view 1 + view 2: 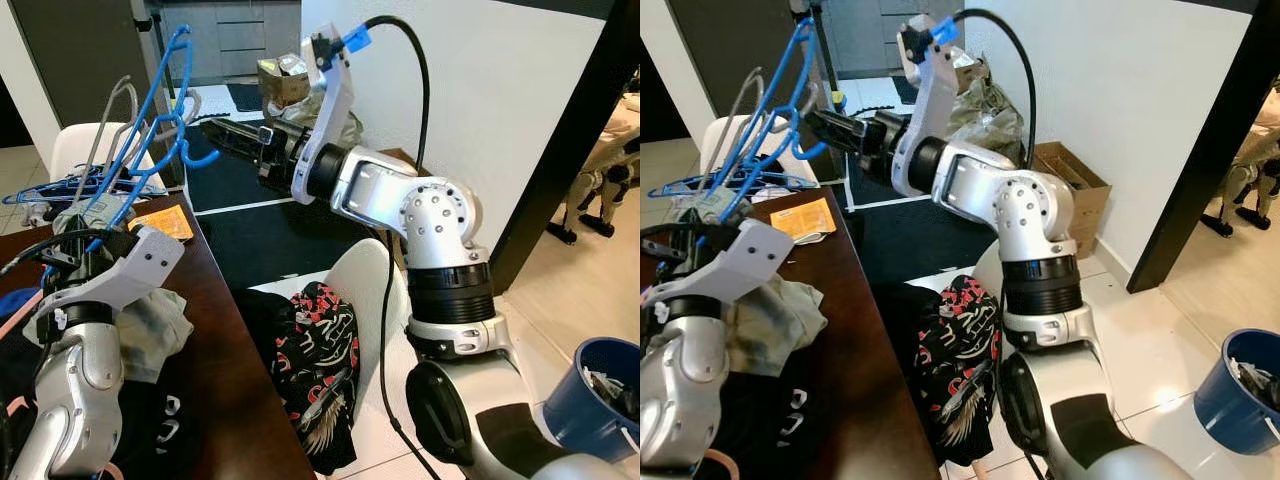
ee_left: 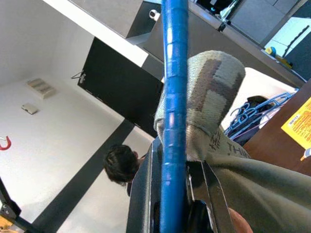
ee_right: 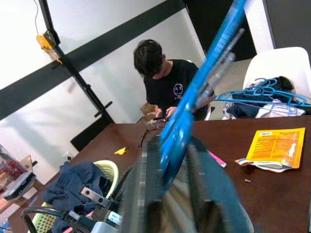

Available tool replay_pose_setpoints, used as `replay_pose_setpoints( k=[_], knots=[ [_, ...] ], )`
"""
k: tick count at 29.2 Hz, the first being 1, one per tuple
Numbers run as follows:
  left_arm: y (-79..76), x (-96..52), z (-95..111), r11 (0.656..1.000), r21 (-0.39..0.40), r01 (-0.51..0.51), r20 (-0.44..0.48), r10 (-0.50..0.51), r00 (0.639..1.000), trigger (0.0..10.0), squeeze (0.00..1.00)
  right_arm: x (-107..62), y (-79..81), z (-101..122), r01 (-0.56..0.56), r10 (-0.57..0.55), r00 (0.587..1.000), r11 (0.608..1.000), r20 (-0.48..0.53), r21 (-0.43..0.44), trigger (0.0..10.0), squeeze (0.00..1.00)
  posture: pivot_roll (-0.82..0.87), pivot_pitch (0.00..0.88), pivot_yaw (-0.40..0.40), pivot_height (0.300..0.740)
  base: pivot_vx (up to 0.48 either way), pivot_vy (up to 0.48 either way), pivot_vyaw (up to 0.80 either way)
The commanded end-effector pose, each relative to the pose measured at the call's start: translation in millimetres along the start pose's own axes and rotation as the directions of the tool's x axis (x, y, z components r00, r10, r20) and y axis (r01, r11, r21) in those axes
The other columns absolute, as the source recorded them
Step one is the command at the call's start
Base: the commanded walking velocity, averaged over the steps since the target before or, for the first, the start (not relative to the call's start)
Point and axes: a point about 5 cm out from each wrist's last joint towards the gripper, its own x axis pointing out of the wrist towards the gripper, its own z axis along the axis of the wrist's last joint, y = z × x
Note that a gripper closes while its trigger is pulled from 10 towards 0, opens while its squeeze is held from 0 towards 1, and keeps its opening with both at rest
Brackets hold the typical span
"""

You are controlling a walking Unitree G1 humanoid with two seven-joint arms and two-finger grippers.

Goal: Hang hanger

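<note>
A blue hanger (image 1: 160, 110) stands tilted above the dark table (image 1: 235, 380), with an olive-grey cloth (image 2: 218, 97) draped at its lower end. My left gripper (image 2: 177, 191) is shut on the hanger's blue bar, low at the table's left side (image 1: 75, 248). From the right, my right gripper (image 1: 212, 133) reaches in level to the hanger's upper curved part. In the right wrist view the blue hanger (image 3: 177, 131) runs between its two fingers, which stand open around it.
A heap of blue hangers (image 1: 70, 190) lies on a white chair behind the table. A yellow packet (image 1: 165, 222) is on the tabletop. A black patterned garment (image 1: 315, 360) covers a second chair. Blue bin (image 1: 600, 395) at right, cardboard box (image 1: 1070, 180), a person (image 3: 165, 82) across the table.
</note>
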Motion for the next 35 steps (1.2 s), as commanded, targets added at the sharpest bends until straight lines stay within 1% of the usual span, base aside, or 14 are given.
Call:
replay_pose_setpoints(
  k=[1,8,13,14,16,18,21,22,26,29,30,31,32,35],
  knots=[
    [3.6,-0.1,-4.3,0.999,0.050,-0.009,0.009,0.009,1.000,10.0,0.00,-2.0,-2.6,-0.2,0.015,-0.016,1.000,1.000,0.004,0.011,0.0,0.00,0.08,0.000,-0.017,0.740,0.000,0.000,0.00],
    [2.3,-9.8,-11.5,0.996,0.085,0.028,-0.028,-0.026,0.999,10.0,0.00,-2.7,-6.6,-0.7,0.040,-0.040,0.999,0.999,0.020,0.013,0.0,0.00,0.08,0.000,-0.014,0.740,0.000,0.000,0.00],
    [0.5,-14.6,-15.2,0.996,0.066,0.062,-0.061,-0.058,0.996,10.0,0.00,-2.5,-6.8,0.0,0.039,-0.039,0.999,0.999,0.032,0.009,0.0,0.00,0.09,0.000,-0.015,0.740,0.000,0.000,0.00],
    [-3.5,-20.5,-20.0,0.993,0.031,0.115,-0.111,-0.111,0.988,10.0,1.00,-2.1,-7.1,0.7,0.038,-0.038,0.998,0.999,0.043,0.001,0.0,0.00,0.10,0.000,-0.018,0.740,0.000,0.000,0.00],
    [-3.5,-20.5,-20.0,0.993,0.031,0.115,-0.111,-0.111,0.988,10.0,1.00,-2.1,-7.1,0.7,0.038,-0.038,0.998,0.999,0.043,0.001,0.0,0.00,0.10,0.000,-0.018,0.740,0.000,0.000,0.00],
    [-15.4,-37.3,-27.1,0.964,-0.016,0.264,-0.223,-0.261,0.939,10.0,1.00,-1.3,-7.0,-1.6,0.025,-0.025,0.999,1.000,0.043,-0.004,0.0,0.00,0.11,0.000,-0.024,0.740,0.000,0.000,0.00],
    [-15.4,-37.3,-27.1,0.964,-0.016,0.264,-0.223,-0.261,0.939,10.0,1.00,-1.3,-7.0,-1.6,0.025,-0.025,0.999,1.000,0.043,-0.004,0.0,0.00,0.11,0.000,-0.024,0.740,0.000,0.000,0.00],
    [-20.7,-44.1,-29.8,0.941,-0.025,0.337,-0.267,-0.331,0.905,10.0,1.00,-0.9,-6.6,-3.0,0.019,-0.019,0.999,1.000,0.039,-0.004,0.0,0.00,0.11,0.000,-0.024,0.740,0.000,0.000,0.00],
    [-19.6,-45.5,-31.3,0.911,-0.018,0.411,-0.305,-0.396,0.866,10.0,1.00,0.1,-5.7,-4.8,0.010,-0.010,0.999,1.000,0.041,0.001,0.0,0.00,0.11,0.000,-0.022,0.740,0.000,0.000,0.00],
    [-16.3,-42.4,-30.4,0.909,-0.016,0.417,-0.307,-0.401,0.863,10.0,1.00,0.5,-5.4,-4.5,0.008,-0.008,0.999,1.000,0.052,0.003,0.0,0.00,0.11,0.000,-0.022,0.740,0.000,0.000,0.00],
    [-13.2,-39.7,-28.6,0.908,-0.021,0.418,-0.305,-0.404,0.862,10.0,0.48,0.7,-5.6,-2.6,0.011,-0.012,0.997,1.000,0.079,0.004,0.0,0.00,0.12,0.000,-0.021,0.740,0.000,0.000,0.00],
    [-13.2,-39.7,-28.6,0.908,-0.021,0.418,-0.305,-0.404,0.862,10.0,0.48,0.7,-5.6,-2.6,0.011,-0.012,0.997,1.000,0.079,0.004,0.0,0.00,0.12,0.000,-0.021,0.740,0.000,0.000,0.00],
    [-10.6,-37.1,-25.9,0.912,-0.027,0.410,-0.297,-0.399,0.867,10.0,0.00,-0.1,-9.6,4.6,0.050,-0.050,0.988,0.999,0.146,0.007,0.0,0.00,0.12,0.000,-0.019,0.740,0.000,0.000,0.00],
    [-9.9,-36.0,-24.3,0.914,-0.031,0.405,-0.292,-0.396,0.871,10.0,0.00,-2.4,-18.7,11.6,0.140,-0.131,0.971,0.990,0.199,-0.032,0.0,0.00,0.12,0.000,-0.019,0.740,0.000,0.000,0.00]
  ],
)
